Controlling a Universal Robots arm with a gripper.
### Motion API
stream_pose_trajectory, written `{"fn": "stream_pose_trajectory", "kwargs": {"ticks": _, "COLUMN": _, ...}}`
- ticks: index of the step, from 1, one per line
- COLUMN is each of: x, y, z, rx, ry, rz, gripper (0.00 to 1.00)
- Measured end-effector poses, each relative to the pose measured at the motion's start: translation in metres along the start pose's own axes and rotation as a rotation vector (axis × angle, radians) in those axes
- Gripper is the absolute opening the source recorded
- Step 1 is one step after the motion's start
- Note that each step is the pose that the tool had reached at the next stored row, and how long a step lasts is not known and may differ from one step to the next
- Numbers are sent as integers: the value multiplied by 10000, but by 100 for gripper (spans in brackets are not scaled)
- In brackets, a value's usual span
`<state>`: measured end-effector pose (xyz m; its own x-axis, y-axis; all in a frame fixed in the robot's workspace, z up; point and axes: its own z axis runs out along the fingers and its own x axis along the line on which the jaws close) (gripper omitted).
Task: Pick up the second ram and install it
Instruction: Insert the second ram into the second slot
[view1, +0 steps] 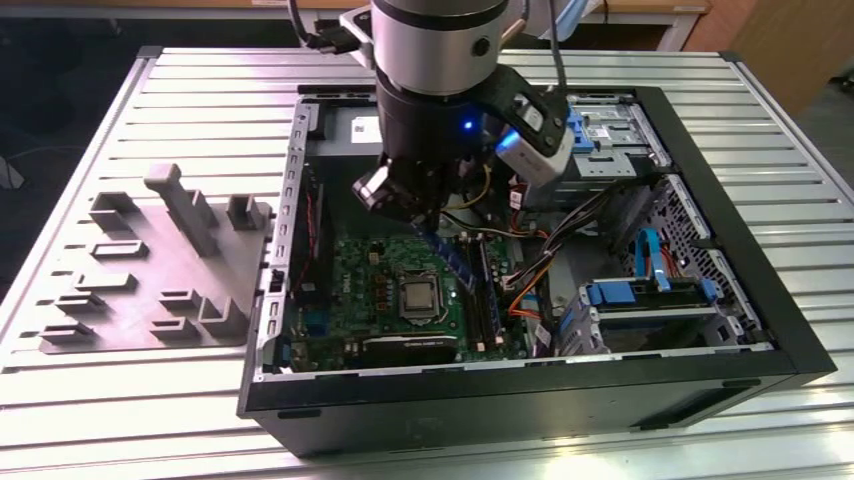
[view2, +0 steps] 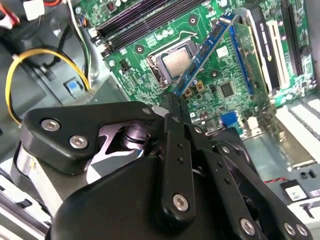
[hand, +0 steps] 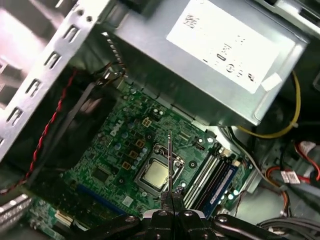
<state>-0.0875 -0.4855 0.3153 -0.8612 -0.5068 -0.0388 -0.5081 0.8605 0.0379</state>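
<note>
My gripper (view1: 422, 221) hangs inside the open computer case (view1: 534, 385), shut on the second ram (view1: 449, 256). The ram is a narrow blue-green strip that slants down from the fingers over the green motherboard (view1: 360, 285). In the second wrist view the ram (view2: 206, 51) reaches out from the closed fingertips of my gripper (view2: 173, 100), above the silver processor (view2: 177, 62). The first wrist view shows the ram (hand: 170, 162) edge-on as a thin line rising from my gripper (hand: 172, 209). The black memory slots (hand: 210, 177) lie just beside the processor (hand: 155, 175).
A grey power supply (hand: 215, 65) sits at the case's far end. Orange and black cables (view1: 531, 285) and blue drive brackets (view1: 627, 292) crowd the exterior view's right of the slots. A grey fixture tray (view1: 160, 270) lies on the slatted table outside the case.
</note>
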Motion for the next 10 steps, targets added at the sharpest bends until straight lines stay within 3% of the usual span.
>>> {"fn": "stream_pose_trajectory", "kwargs": {"ticks": 10, "x": 0, "y": 0, "z": 10, "rx": 70, "ry": -70, "rz": 1814, "gripper": 11}}
